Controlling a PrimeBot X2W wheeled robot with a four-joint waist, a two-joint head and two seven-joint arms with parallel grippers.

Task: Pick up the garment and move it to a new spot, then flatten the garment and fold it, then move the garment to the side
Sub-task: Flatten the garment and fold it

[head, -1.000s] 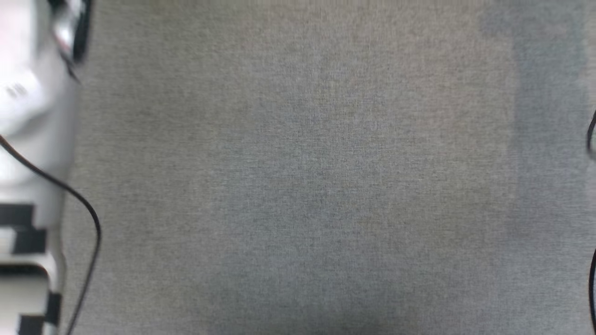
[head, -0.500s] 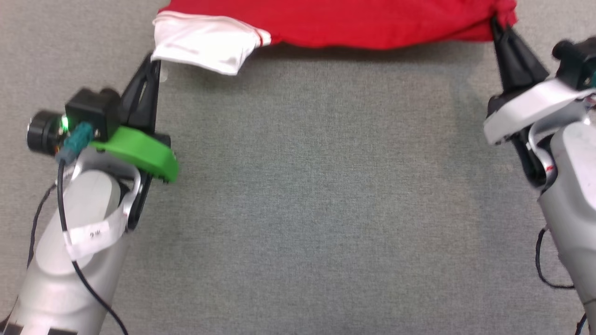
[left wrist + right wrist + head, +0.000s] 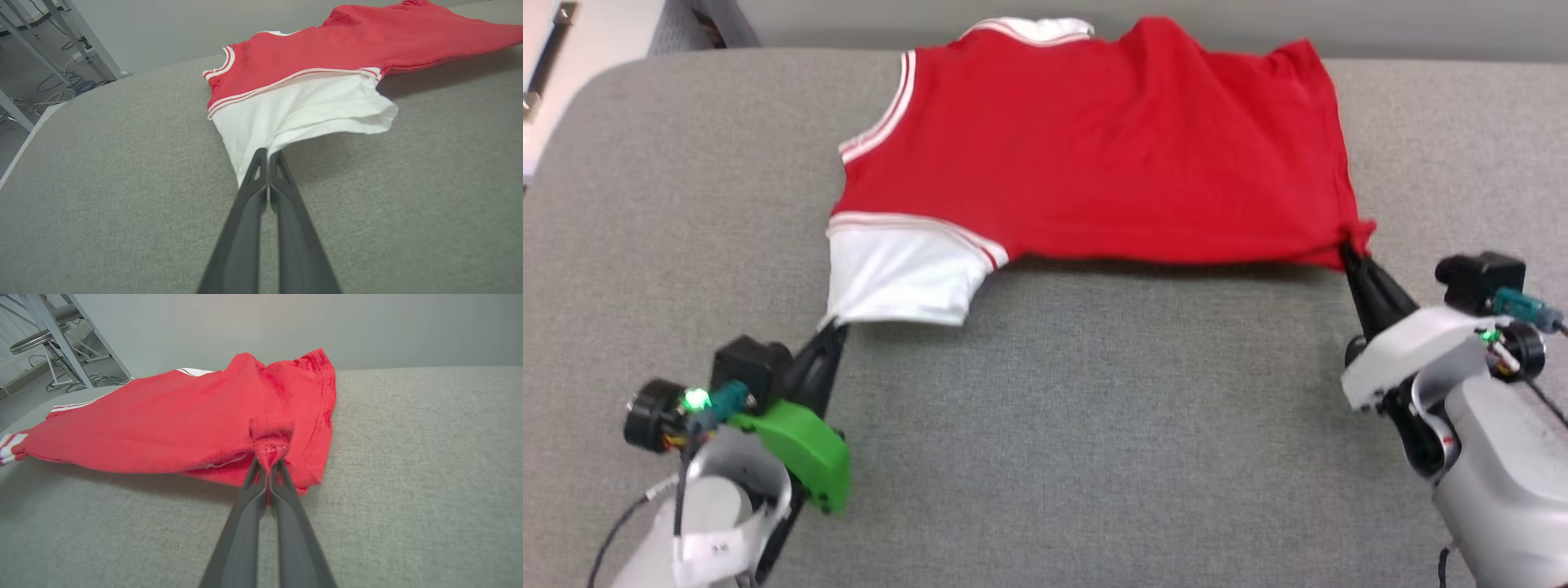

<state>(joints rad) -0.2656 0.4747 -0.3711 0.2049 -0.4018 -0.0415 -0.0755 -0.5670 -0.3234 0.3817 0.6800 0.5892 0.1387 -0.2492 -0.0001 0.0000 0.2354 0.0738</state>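
At the lower left of the head view, the left pincer point(image 3: 832, 331) is clamped on the white sleeve point(image 3: 898, 273) of the garment point(image 3: 1094, 147), which lies spread across the far half of the grey bench point(image 3: 1054, 449). At the right, the right pincer point(image 3: 1349, 249) is clamped on its bunched red hem corner.

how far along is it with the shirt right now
Done: the shirt is grasped and lies mostly spread on the grey surface. In hand: the left end effector is shut on the white sleeve, the right end effector on the red hem corner, with the near edge raised and ripples at the far side. Left: flattening it fully, folding, and moving it aside.
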